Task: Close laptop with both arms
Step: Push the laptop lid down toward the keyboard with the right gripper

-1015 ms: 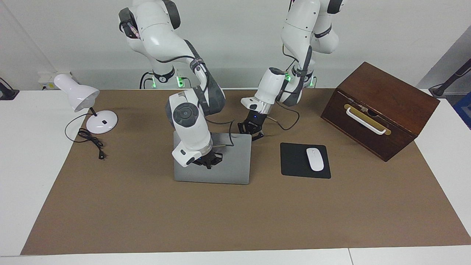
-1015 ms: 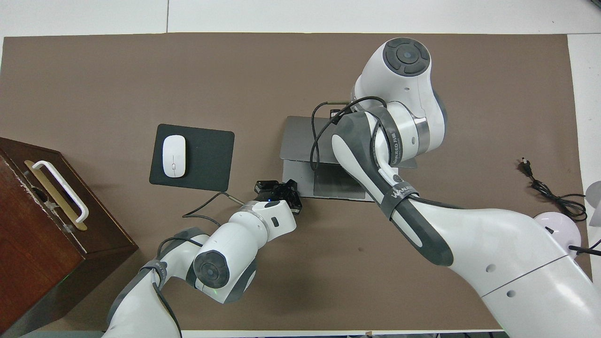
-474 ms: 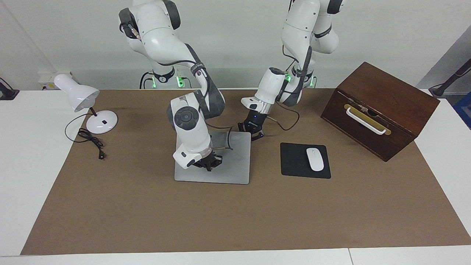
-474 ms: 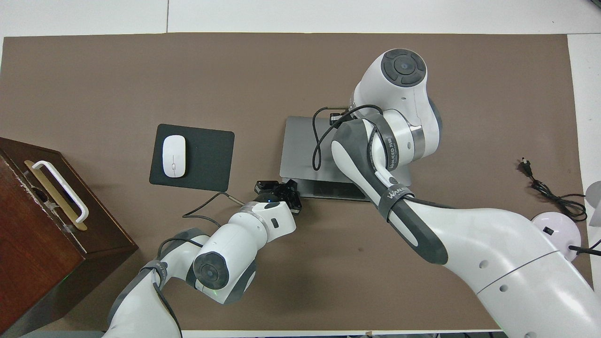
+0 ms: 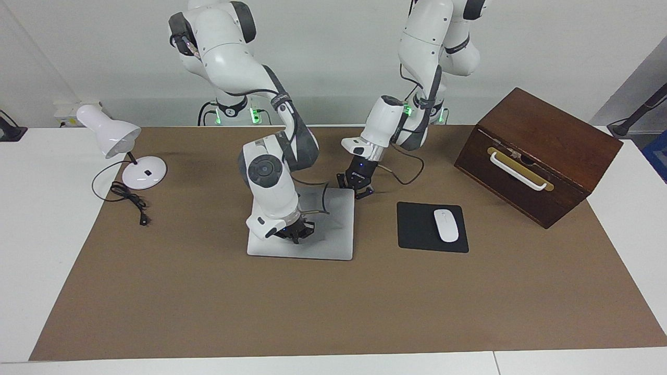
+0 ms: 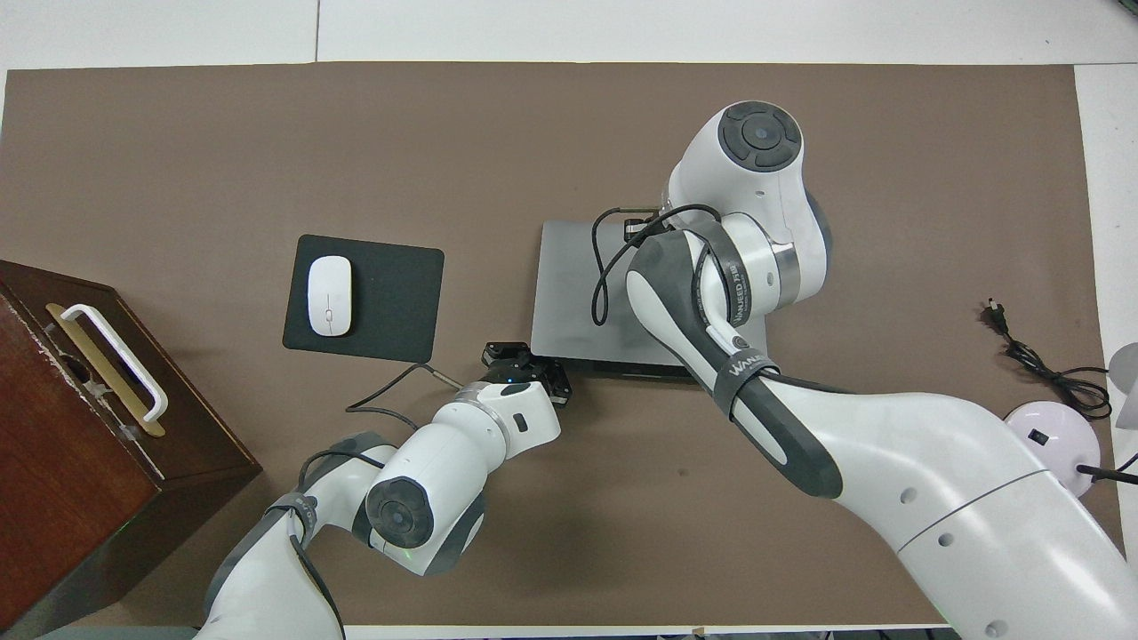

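Facing view: brown table mat (image 5: 208, 312) covers most of the white table (image 5: 31, 250). Two white arms work over its middle. Wooden box (image 5: 536, 156) with a white handle sits at the left arm's end of the table. Laptop (image 5: 333, 229) lies mid-mat toward the right arm's side; lid nearly flat, and in the overhead view only a thin dark strip of the base (image 6: 622, 364) shows along the edge nearest the robots. White desk lamp (image 5: 125, 151) stands at the right arm's end, its black cord (image 5: 127, 200) trailing on the mat. Black mouse pad (image 5: 422, 229) lies beside the laptop toward the left arm's end, with a white mouse (image 5: 446, 225) on it. Right gripper (image 5: 295, 233) is down on the lid, pressing near its middle; finger state cannot be read. Left gripper (image 5: 356, 188) sits at the laptop corner nearest the robots on the mouse pad side, fingers spread apart, clasping nothing visible
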{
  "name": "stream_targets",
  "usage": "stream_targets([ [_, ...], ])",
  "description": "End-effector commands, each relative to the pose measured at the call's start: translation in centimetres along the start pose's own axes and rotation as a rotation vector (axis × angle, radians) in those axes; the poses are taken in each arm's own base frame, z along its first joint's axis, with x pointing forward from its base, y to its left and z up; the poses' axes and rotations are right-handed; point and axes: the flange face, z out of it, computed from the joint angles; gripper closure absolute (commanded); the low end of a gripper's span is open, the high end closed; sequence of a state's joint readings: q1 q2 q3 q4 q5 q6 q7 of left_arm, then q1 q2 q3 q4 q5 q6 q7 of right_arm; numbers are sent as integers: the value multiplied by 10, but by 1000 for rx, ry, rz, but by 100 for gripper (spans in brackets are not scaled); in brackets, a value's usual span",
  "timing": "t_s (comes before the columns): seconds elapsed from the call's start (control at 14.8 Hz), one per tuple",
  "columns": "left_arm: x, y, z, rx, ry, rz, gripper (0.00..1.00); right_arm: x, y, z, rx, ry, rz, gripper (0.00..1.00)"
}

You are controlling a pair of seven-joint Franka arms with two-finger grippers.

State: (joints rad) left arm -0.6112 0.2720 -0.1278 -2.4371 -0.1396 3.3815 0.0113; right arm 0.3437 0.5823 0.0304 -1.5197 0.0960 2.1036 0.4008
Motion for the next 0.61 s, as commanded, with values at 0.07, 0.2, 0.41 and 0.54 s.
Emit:
stream_targets([
  [0.07, -28, -5, 32, 9, -68, 10, 100, 0, 4, 10, 15, 6, -13, 100],
  [0.2, -28, -5, 32, 9, -68, 10, 100, -1, 5, 14, 15, 6, -12, 100],
  [0.41, -28, -6, 33, 10, -69, 7, 100, -1, 6, 14, 15, 8, -12, 100],
  [0.54, -27, -6, 32, 10, -67, 7, 100, 0, 7, 10, 9, 0, -13, 100],
])
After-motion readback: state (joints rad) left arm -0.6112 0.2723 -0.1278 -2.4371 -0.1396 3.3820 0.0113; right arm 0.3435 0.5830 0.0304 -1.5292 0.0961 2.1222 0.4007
